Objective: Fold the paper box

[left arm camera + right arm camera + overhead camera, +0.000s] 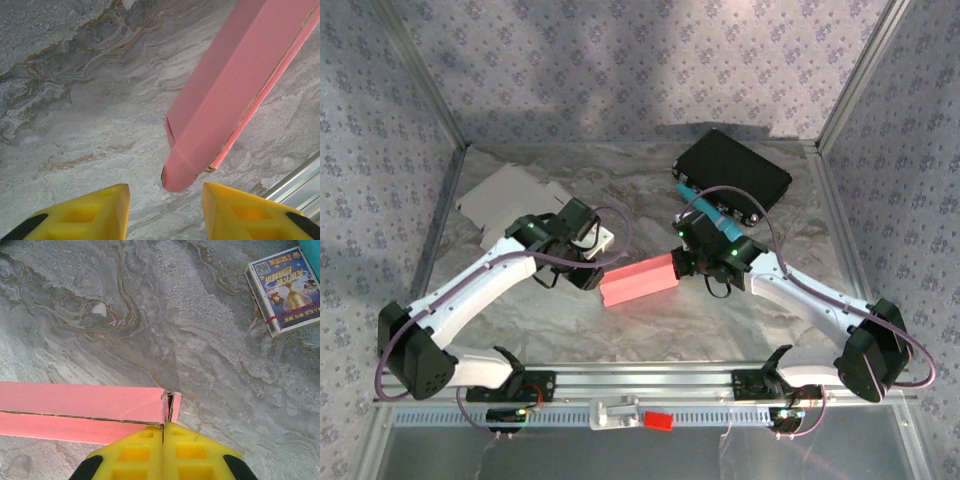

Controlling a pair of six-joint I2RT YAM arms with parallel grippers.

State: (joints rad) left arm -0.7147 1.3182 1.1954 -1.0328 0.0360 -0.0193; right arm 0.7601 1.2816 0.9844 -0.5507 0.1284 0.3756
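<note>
- The marble-patterned table [640,195] carries everything but the pink paper box, with both arms reaching in from its near edge.
- A black case [732,172] lies at the back right, tilted on the surface.
- A flat pale cardboard sheet [505,195] lies at the back left, well apart from the case.
- The pink paper box [638,281] is held in the air above the middle of the table between the two arms, a long closed shape with a seam running along its side.
- The left gripper [165,189] is partly open and closing, its yellow fingers [100,210] either side of the box's rounded left end without touching it.
- The right gripper [163,429] is pressed closed, pinching the flap at the box's right end.
- A small blue card pack [285,290] lies beyond the right gripper, apart from the box.
</note>
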